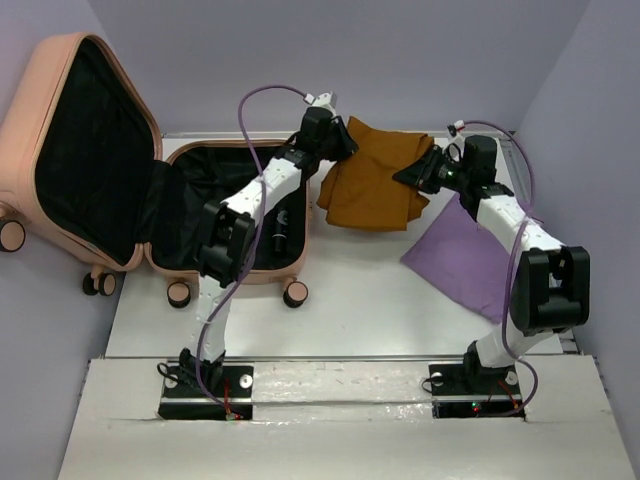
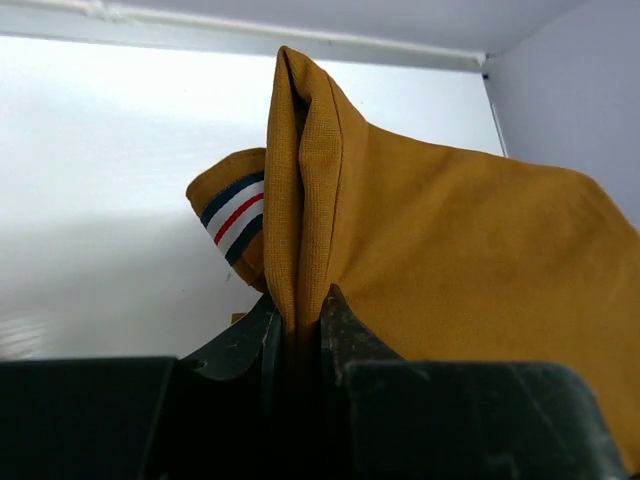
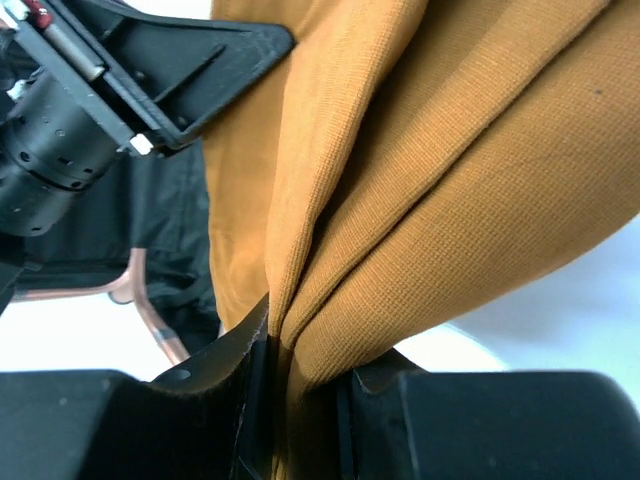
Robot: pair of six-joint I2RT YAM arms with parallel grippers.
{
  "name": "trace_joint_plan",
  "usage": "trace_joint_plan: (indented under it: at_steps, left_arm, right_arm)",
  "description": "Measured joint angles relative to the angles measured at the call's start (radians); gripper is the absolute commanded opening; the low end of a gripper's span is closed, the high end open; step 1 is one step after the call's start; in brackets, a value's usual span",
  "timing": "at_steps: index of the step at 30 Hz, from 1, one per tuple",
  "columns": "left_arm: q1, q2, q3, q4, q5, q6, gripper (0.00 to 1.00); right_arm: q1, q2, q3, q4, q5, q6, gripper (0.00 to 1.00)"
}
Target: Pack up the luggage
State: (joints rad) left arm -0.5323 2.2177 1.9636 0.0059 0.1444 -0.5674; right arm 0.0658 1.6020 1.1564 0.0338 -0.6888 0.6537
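— When you look from above, where does the luggage (image 1: 30, 115) sit?

— At the far left of the table (image 1: 350, 310); it lies open, its lid tilted up against the left wall, black lining showing; the lower half rests flat with its caster wheels (image 1: 180, 293) toward the near edge; something small and dark lies inside, too unclear to name.

— And the arms?

— Both reach to a brown cloth (image 1: 375, 195) at the back, just right of the luggage; the left gripper (image 1: 342, 140) grasps its far left corner, the right gripper (image 1: 415, 172) its right edge; the cloth hangs bunched between them; whether its lower edge touches the table I cannot tell; a purple cloth (image 1: 465, 255) lies flat under the right arm, just beside the brown one.

— What does the left wrist camera give?

— The left gripper (image 2: 297, 325) is clenched on an upright fold of the brown cloth (image 2: 450, 270), which rises from between the fingers; a striped band (image 2: 235, 220) of navy, white and red shows left of the fold; the white table (image 2: 110, 200) lies behind.

— And the right wrist?

— The right gripper (image 3: 300, 350) is pinched tight on folds of the same brown cloth (image 3: 450, 180), which fans up and to the right; the left gripper (image 3: 150, 60) sits at upper left against the cloth's edge; below it show the black lining and a stretch of pink rim of the luggage (image 3: 150, 325).
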Motion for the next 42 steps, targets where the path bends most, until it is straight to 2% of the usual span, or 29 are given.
trace_joint_plan:
  at_steps: [6, 13, 14, 15, 16, 17, 18, 21, 24, 27, 29, 32, 34, 35, 37, 38, 40, 41, 42]
  left_arm:
    - [0.068, -0.165, -0.076, -0.051, -0.019, 0.021, 0.06]
    - [0.249, -0.383, -0.090, -0.183, -0.044, 0.073, 0.06]
    - [0.286, -0.424, -0.109, -0.198, -0.054, 0.085, 0.13]
    - [0.312, -0.452, -0.125, -0.199, -0.055, 0.090, 0.27]
    - [0.357, -0.507, -0.168, -0.210, -0.065, 0.099, 0.68]
    - [0.394, -0.549, -0.209, -0.221, -0.071, 0.108, 0.87]
    - [0.430, -0.585, -0.245, -0.233, -0.079, 0.117, 0.99]
    - [0.530, -0.642, -0.344, -0.228, -0.085, 0.117, 0.99]
    - [0.616, -0.664, -0.473, -0.238, -0.077, 0.114, 0.99]
    - [0.660, -0.662, -0.525, -0.273, -0.074, 0.105, 0.99]
    - [0.658, -0.668, -0.525, -0.274, -0.063, 0.098, 0.99]
    - [0.625, -0.700, -0.525, -0.265, -0.048, 0.090, 0.99]
    - [0.578, -0.730, -0.525, -0.255, -0.054, 0.088, 0.99]
    - [0.529, -0.751, -0.525, -0.245, -0.062, 0.088, 0.99]
    - [0.435, -0.777, -0.525, -0.225, -0.082, 0.090, 0.99]
    - [0.369, -0.787, -0.525, -0.210, -0.089, 0.091, 0.99]
    - [0.228, -0.795, -0.525, -0.188, -0.100, 0.094, 0.99]
    - [0.140, -0.796, -0.531, -0.167, -0.104, 0.095, 0.99]
    - [0.083, -0.796, -0.539, -0.154, -0.107, 0.096, 0.99]
  right_arm:
    - [0.129, 0.015, 0.154, -0.036, 0.035, 0.033, 0.07]
    - [0.338, 0.205, 0.537, -0.047, 0.074, 0.086, 0.08]
    - [0.364, 0.233, 0.573, -0.045, 0.082, 0.093, 0.20]
    - [0.395, 0.273, 0.620, -0.032, 0.091, 0.103, 0.34]
    - [0.421, 0.305, 0.648, -0.019, 0.099, 0.108, 0.47]
    - [0.456, 0.343, 0.674, -0.013, 0.109, 0.115, 0.71]
    - [0.485, 0.377, 0.700, -0.009, 0.113, 0.125, 0.81]
    - [0.563, 0.507, 0.755, 0.005, 0.094, 0.158, 1.00]
    - [0.599, 0.580, 0.741, -0.037, 0.095, 0.148, 1.00]
    - [0.597, 0.597, 0.699, -0.127, 0.119, 0.114, 1.00]
    - [0.577, 0.568, 0.652, -0.143, 0.148, 0.087, 1.00]
    - [0.520, 0.439, 0.508, -0.172, 0.193, 0.049, 0.92]
    - [0.468, 0.319, 0.406, -0.179, 0.232, 0.029, 0.80]
    - [0.435, 0.251, 0.351, -0.179, 0.250, 0.019, 0.67]
    - [0.344, 0.093, 0.221, -0.153, 0.293, 0.008, 0.56]
    - [0.313, 0.035, 0.169, -0.148, 0.311, 0.005, 0.47]
    - [0.193, -0.128, 0.033, -0.143, 0.367, -0.004, 0.51]
    - [0.099, -0.217, -0.045, -0.147, 0.406, -0.003, 0.58]
    - [0.028, -0.274, -0.096, -0.153, 0.425, -0.004, 0.72]
